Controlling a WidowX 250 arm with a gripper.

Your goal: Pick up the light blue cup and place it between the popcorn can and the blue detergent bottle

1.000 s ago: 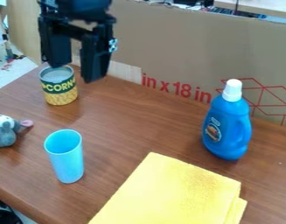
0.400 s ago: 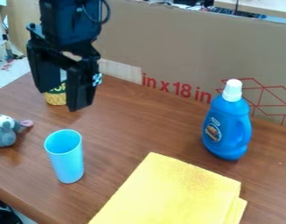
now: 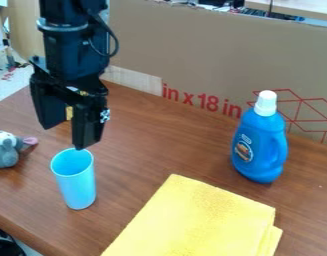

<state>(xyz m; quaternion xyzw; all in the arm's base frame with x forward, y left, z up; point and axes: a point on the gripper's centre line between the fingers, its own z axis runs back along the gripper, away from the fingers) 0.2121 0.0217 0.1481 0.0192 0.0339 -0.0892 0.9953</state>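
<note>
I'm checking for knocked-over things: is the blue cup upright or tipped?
Upright: the blue cup stands on the table with its open rim facing up.

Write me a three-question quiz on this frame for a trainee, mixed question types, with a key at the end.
1. True or false: the bottle stands upright with its cap on.
2. Multiple choice: which of these is nearest to the gripper?
a) the bottle
b) the cloth
c) the cup
3. Fill in the blank: the colour of the cloth is ____.

Key: 1. true; 2. c; 3. yellow
</note>
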